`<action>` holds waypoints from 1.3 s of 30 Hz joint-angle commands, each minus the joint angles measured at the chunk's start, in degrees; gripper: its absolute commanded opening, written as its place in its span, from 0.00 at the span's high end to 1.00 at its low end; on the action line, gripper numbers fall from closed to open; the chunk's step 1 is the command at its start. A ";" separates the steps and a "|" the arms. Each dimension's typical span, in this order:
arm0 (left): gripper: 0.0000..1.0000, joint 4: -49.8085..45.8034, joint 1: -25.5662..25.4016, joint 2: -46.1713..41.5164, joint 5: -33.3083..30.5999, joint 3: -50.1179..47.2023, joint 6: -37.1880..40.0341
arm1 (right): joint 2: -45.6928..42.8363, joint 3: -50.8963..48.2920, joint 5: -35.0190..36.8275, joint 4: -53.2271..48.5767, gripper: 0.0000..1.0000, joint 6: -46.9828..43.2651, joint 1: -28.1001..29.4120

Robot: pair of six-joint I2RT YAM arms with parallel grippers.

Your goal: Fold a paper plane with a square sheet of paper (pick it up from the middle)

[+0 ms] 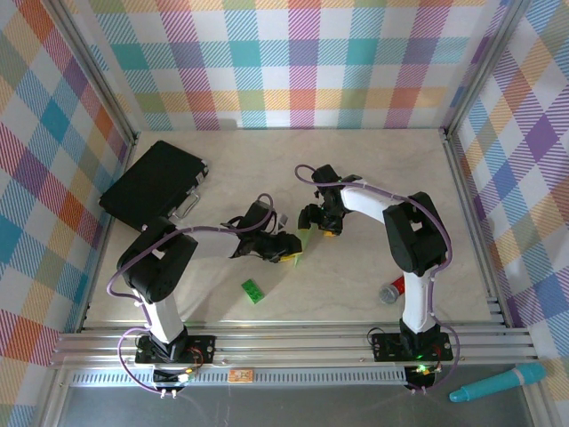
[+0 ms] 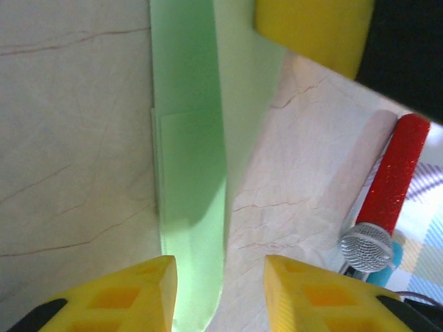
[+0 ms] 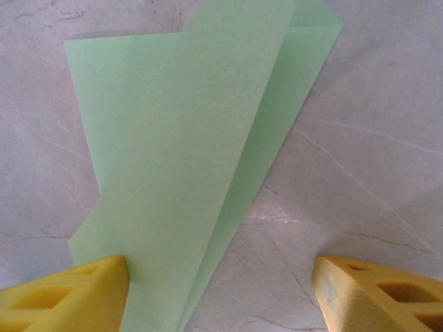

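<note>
Pale-green matte paper, sharp creased layers, yellow fingertips, veined marbled tabletop

Table: pale, marble-patterned top with thin brownish veins, flat, walled by chequered panels on three sides. Items resting on it:
- pale-green paper, near the middle, folded over itself in long overlapping layers, creases running lengthwise.
- small bright-green brick, near the front edge, left of centre, just apart from the paper.
- flat black case, back-left corner, set at an angle, metal handle on its near side.
- toy microphone, red handle, silver mesh head, front right, well apart from the paper.
</note>
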 commanded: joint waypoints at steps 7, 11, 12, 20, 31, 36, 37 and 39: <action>0.72 -6.87 -0.52 1.48 -3.11 1.68 2.87 | 7.61 -3.26 1.26 0.69 0.29 1.25 0.91; 0.76 -7.79 -0.60 2.11 -3.81 1.96 3.36 | 7.70 -3.40 1.52 0.50 0.29 1.39 0.90; 0.77 -7.97 -0.60 2.30 -3.87 2.07 3.44 | 7.80 -3.40 1.52 0.41 0.29 1.43 0.92; 0.80 -8.92 -0.60 3.44 -4.17 2.61 3.69 | 7.85 -3.97 1.61 0.50 0.32 1.64 0.92; 0.80 -11.80 -0.76 4.24 -4.77 3.64 4.80 | -1.21 -5.21 -1.79 2.20 0.31 1.03 0.02; 0.80 -14.12 -0.95 4.92 -5.29 4.82 5.73 | -8.36 -6.87 -3.28 2.96 0.29 0.53 -0.32; 0.80 -14.45 -1.04 5.05 -5.44 4.95 5.90 | -9.77 -7.50 -3.52 3.25 0.29 0.48 -0.29; 0.80 -14.79 -1.13 5.12 -5.57 5.21 6.03 | -12.05 -8.93 -4.03 4.03 0.29 0.65 -0.31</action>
